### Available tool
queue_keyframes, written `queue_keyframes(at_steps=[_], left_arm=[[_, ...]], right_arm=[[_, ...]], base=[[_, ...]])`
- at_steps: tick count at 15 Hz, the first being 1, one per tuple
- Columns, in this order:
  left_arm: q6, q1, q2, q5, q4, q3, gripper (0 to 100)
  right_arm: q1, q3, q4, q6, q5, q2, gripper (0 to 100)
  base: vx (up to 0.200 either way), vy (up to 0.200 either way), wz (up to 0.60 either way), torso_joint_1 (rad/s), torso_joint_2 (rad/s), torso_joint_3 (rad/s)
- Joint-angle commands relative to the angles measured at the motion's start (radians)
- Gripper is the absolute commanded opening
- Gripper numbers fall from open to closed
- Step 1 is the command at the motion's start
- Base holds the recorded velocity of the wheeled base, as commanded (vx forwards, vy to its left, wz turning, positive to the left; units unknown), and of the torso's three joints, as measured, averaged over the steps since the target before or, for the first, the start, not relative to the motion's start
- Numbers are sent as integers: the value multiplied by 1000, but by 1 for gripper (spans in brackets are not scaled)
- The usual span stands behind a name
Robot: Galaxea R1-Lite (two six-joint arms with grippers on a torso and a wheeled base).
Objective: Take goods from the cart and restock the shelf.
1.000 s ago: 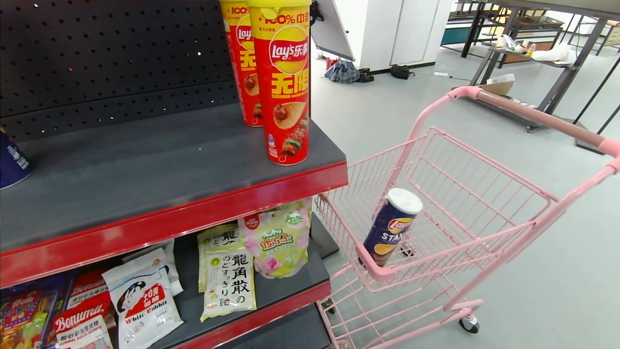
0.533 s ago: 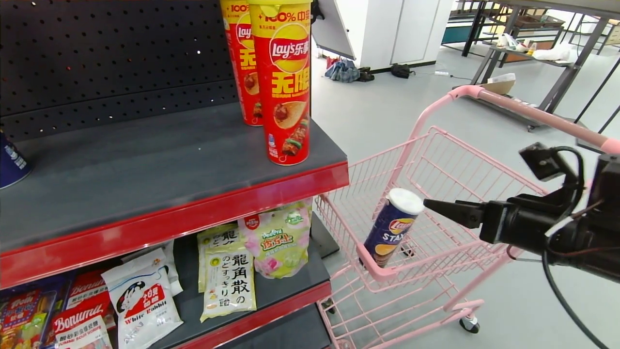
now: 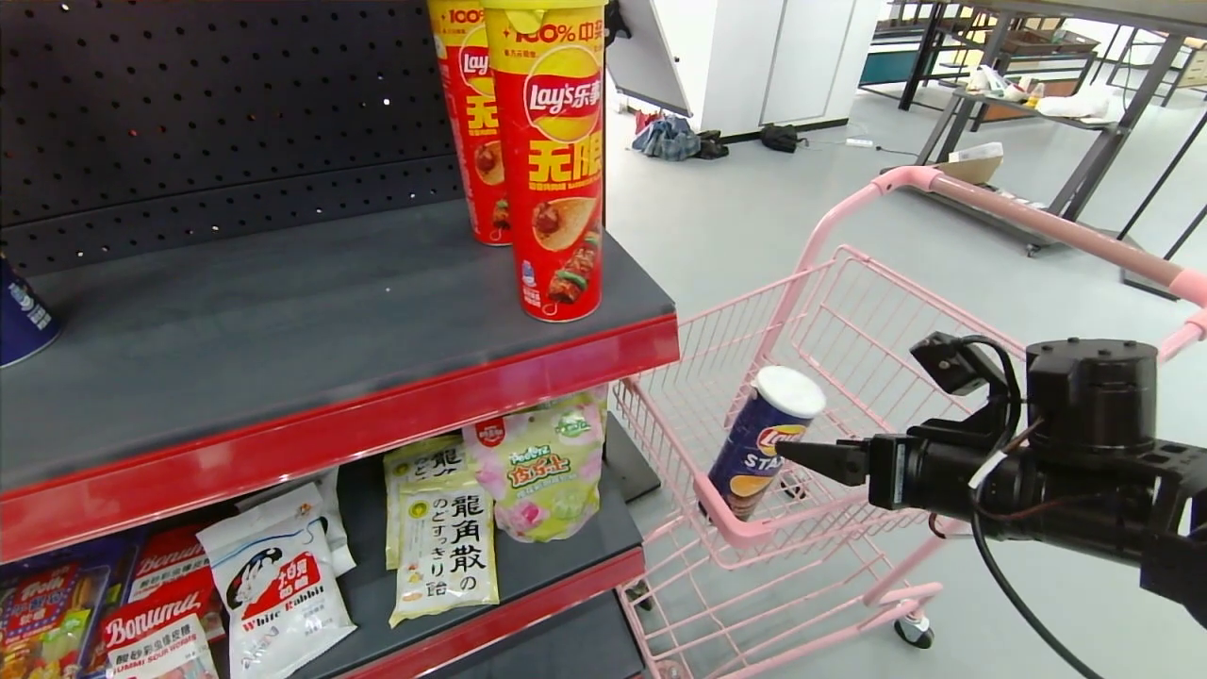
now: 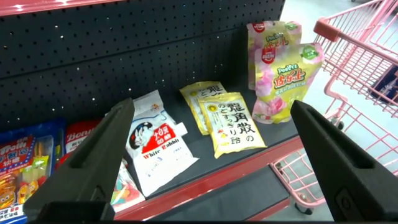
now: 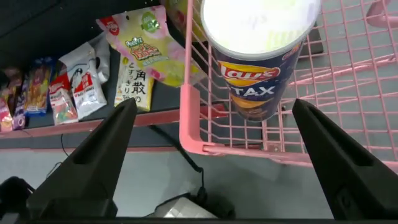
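Blue can (image 3: pixel 766 436) leans in the pink cart (image 3: pixel 990 209), top toward upper right; right arm's wide-open jaws sit just right of it.

Looks like a mock shop set up in a lab hall. Shop side: red-edged shelf (image 3: pixel 283 311) with pegboard (image 3: pixel 189 113) back, chip cans (image 3: pixel 556 160), snack bags (image 3: pixel 443 538) below, pink cart (image 3: pixel 990 212) beside. Behind: bare grey floor (image 3: pixel 754 207), white cabinets (image 3: pixel 773 57), cluttered metal-framed counters (image 3: pixel 1056 121).
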Motion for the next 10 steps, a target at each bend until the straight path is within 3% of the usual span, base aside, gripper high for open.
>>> queue_keyframes(at_steps=[1,4,7,10], left_arm=[[-1,0,1,0,0,0,100],[-1,0,1,0,0,0,100],[-1,0,1,0,-1,0,100],[-1,0,1,0,0,0,100]], right_arm=[[2,-25,0,-5,2,55,100],[1,-67,-28,-10,0,138,100],[2,-68,-161,-53,0,230,100],[5,-85,-172,-87,-4,285,100]], base=[[0,0,0,0,0,0],[0,0,0,0,0,0],[0,0,0,0,0,0],[0,0,0,0,0,0]])
